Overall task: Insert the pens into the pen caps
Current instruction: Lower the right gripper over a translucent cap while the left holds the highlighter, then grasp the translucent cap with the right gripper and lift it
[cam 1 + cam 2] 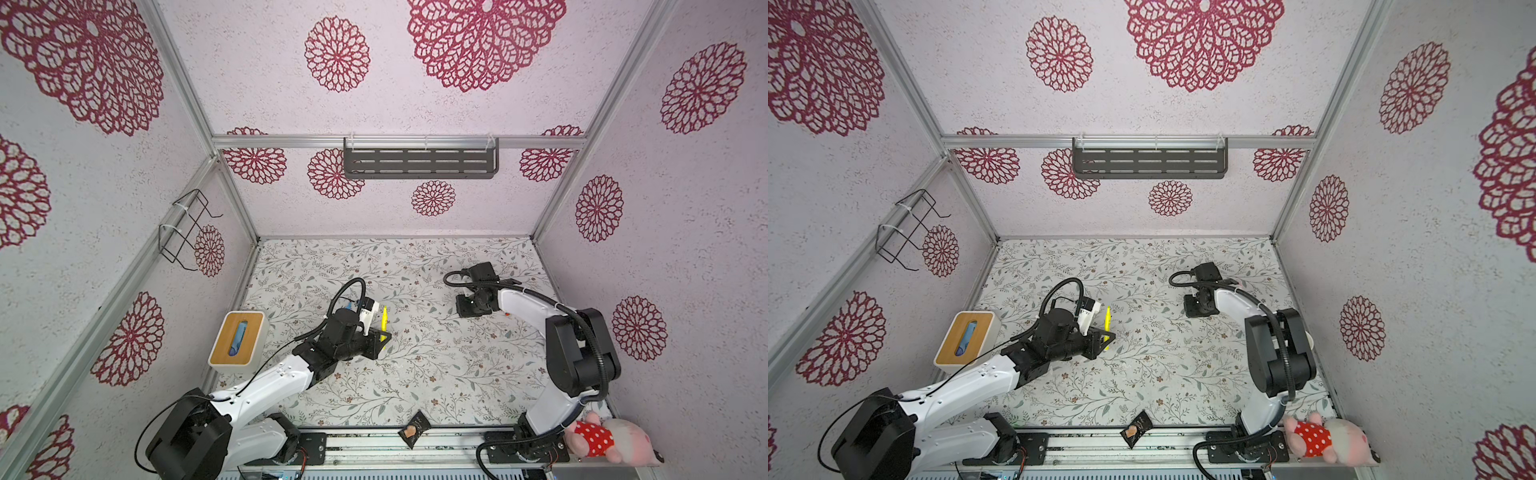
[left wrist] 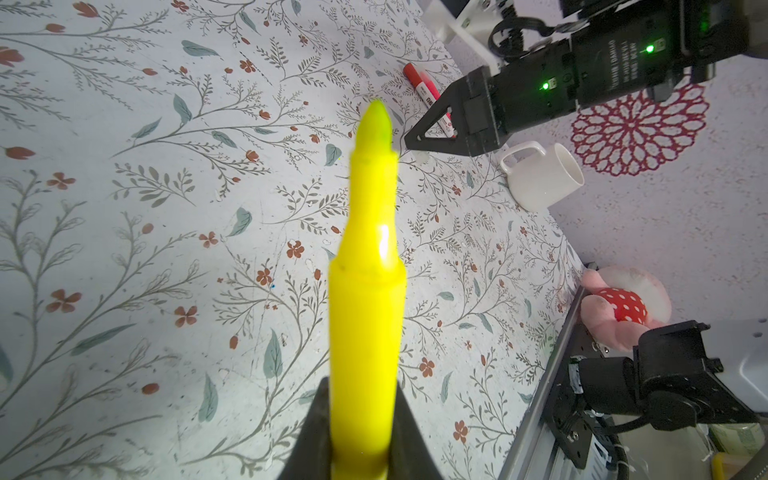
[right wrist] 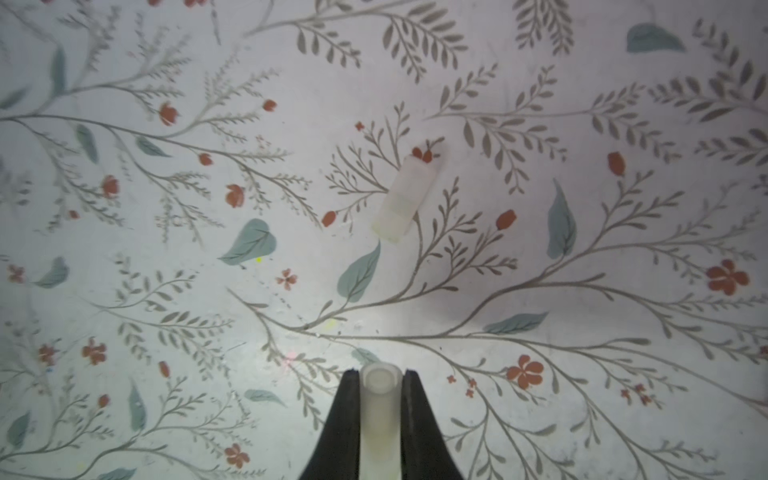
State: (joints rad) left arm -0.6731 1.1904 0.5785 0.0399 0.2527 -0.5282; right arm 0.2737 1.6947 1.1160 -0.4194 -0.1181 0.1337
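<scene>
The yellow pen sits clamped in our left gripper; well apart from the pen, our right gripper pinches a translucent cap.

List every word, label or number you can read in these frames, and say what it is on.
No text here is legible enough to quote.
red pen: red letters on its white label, blurred and partly hidden.
right gripper: white print on its black body, too small and blurred to read.
dark packet at the table's front edge: print too small to read.
</scene>
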